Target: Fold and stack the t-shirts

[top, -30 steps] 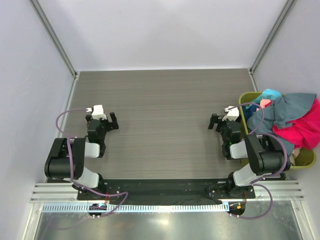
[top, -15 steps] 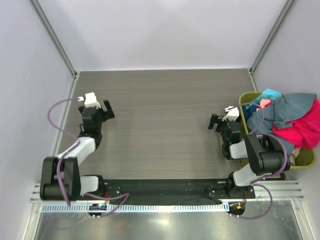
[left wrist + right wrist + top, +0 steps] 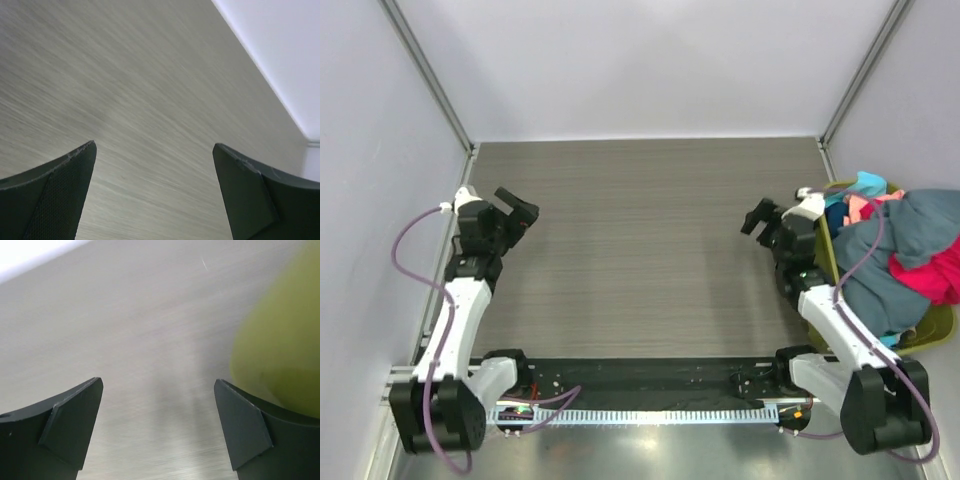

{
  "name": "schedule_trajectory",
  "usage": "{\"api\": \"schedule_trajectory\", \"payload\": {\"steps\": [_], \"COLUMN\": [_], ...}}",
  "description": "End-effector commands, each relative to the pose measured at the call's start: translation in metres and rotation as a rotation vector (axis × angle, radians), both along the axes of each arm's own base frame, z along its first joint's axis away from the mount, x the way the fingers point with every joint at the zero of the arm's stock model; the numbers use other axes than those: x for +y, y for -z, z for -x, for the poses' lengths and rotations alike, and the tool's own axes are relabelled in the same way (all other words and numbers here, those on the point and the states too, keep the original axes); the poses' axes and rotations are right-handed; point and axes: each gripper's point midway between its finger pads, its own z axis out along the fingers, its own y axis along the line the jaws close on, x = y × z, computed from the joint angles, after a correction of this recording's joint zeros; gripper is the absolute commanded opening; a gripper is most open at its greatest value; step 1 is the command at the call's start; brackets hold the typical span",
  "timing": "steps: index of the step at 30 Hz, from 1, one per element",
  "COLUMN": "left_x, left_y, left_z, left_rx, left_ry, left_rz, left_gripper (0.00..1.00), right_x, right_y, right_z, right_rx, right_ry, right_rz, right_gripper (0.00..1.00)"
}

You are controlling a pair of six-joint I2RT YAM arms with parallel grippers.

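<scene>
The t-shirts lie in a heap in the olive-green bin point(image 3: 934, 326) at the right edge of the table. A slate grey-blue shirt point(image 3: 890, 275) lies on top, with a bright pink-red one point(image 3: 946, 277) at the far right, a teal one point(image 3: 866, 185) and a pale pink one point(image 3: 861, 206) at the back. My right gripper point(image 3: 761, 216) is open and empty just left of the bin, above bare table; the right wrist view point(image 3: 159, 381) shows the bin's wall point(image 3: 281, 347) to its right. My left gripper point(image 3: 516, 211) is open and empty over the table's left side, and the left wrist view point(image 3: 154, 146) shows only table and a pale wall.
Grey wood-grain table point(image 3: 640, 250) enclosed by pale walls, with metal posts point(image 3: 428, 75) at the back corners. The left wall is close to my left arm. The arm bases and a black mounting plate point(image 3: 640, 375) run along the near edge.
My left arm has stretched out and swung left toward the wall. My right arm has stretched out and moved back alongside the bin. Both grippers stay open.
</scene>
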Motion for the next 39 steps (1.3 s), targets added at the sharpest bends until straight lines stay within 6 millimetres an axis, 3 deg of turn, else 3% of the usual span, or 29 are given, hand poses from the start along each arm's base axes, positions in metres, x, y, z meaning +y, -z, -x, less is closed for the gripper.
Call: {"api": "schedule_trajectory", "payload": {"steps": [1, 2, 3, 4, 5, 6, 7, 9, 15, 22, 27, 29, 30, 33, 39], "left_x": [-0.022, -0.031, -0.036, -0.036, -0.033, -0.031, -0.026, -0.021, -0.032, -0.033, -0.033, -0.033, -0.034, -0.032, -0.028], "left_y": [-0.085, -0.088, -0.09, -0.094, -0.097, -0.1, -0.097, -0.088, -0.062, -0.051, -0.038, -0.033, -0.031, -0.027, -0.015], "left_z": [0.015, 0.023, 0.025, 0.03, 0.034, 0.037, 0.038, 0.04, 0.042, 0.038, 0.034, 0.034, 0.034, 0.032, 0.037], "left_rx": [-0.165, -0.118, -0.087, -0.077, -0.066, -0.082, -0.082, -0.063, -0.013, 0.009, 0.05, 0.065, 0.07, 0.087, 0.134], "left_ry": [0.13, 0.19, 0.233, 0.256, 0.25, 0.25, 0.244, 0.23, 0.292, 0.317, 0.325, 0.328, 0.33, 0.322, 0.309], "left_rz": [0.067, 0.069, 0.062, 0.025, 0.005, -0.025, -0.06, -0.088, -0.048, -0.054, -0.051, -0.049, -0.043, -0.046, -0.059], "left_gripper": [1.0, 0.93, 0.89, 0.91, 0.94, 0.99, 1.0, 1.0, 0.98, 0.98, 0.96, 0.96, 0.95, 0.94, 0.93], "right_x": [-0.022, -0.02, -0.022, -0.023, -0.023, -0.022, -0.023, -0.021, -0.01, -0.001, -0.017, -0.005, -0.001, 0.015, 0.021], "right_y": [-0.198, -0.208, -0.238, -0.248, -0.234, -0.258, -0.257, -0.244, -0.207, -0.196, -0.194, -0.184, -0.162, -0.127, -0.084], "right_z": [-0.002, -0.001, 0.011, 0.014, 0.012, 0.014, 0.013, 0.009, -0.009, -0.039, -0.036, -0.042, -0.048, -0.06, -0.077], "right_rx": [-0.365, -0.327, -0.291, -0.266, -0.166, -0.187, -0.162, -0.1, 0.013, 0.082, 0.091, 0.136, 0.214, 0.339, 0.465], "right_ry": [0.154, 0.152, 0.16, 0.166, 0.163, 0.153, 0.152, 0.149, 0.116, 0.068, 0.146, 0.081, 0.062, 0.007, 0.034], "right_rz": [-0.178, -0.188, -0.185, -0.172, -0.136, -0.13, -0.12, -0.114, -0.125, -0.096, -0.049, -0.052, -0.046, -0.037, 0.013], "right_gripper": [1.0, 1.0, 1.0, 1.0, 1.0, 1.0, 1.0, 1.0, 1.0, 1.0, 1.0, 1.0, 0.99, 0.97, 0.87]}}
